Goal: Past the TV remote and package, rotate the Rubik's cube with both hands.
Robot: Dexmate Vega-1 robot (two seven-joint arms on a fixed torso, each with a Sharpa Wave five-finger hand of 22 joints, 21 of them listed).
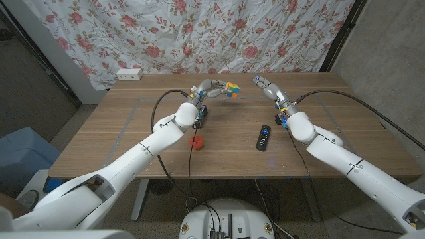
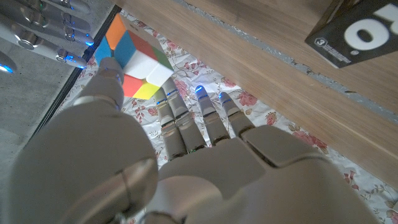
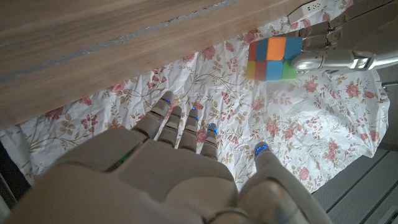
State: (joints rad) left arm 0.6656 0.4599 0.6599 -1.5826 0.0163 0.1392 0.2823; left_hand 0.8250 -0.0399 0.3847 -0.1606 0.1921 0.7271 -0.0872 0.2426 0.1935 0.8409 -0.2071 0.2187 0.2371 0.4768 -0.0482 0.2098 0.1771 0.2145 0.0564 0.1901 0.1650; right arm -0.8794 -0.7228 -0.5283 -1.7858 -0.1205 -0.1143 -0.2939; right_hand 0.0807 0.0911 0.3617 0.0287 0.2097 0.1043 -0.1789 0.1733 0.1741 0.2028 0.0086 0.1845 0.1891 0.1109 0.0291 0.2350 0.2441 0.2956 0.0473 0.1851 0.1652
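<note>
Holding the cube (image 1: 231, 89) aloft in my left hand (image 1: 207, 89), above the far middle of the table (image 1: 119, 133), I judged the step to be the two-handed turn, not yet begun. Left fingers (image 2: 112, 71) pinched it at one side, most coloured faces free. My right hand (image 1: 269, 87) hung near, apart from the cube, fingers spread, holding nothing.

To do it well, as I judged: bring the right hand across level with the cube, take the free layer on opposite faces, and keep the left grip firm so only one layer turns. Slow closing mattered; the pinch looked slight, and a knock could have dropped the cube onto the wood.

Count, largest first:
- table: one
- arms: two, a hand each
- power strip (image 1: 129, 74) at the far left edge: one
- box (image 2: 354, 31), black with white lettering, seen from the left wrist: one
- remote (image 1: 263, 137), nearer me than the right hand: one
- cube: one
- small red thing (image 1: 195, 141), kind unclear: one
</note>
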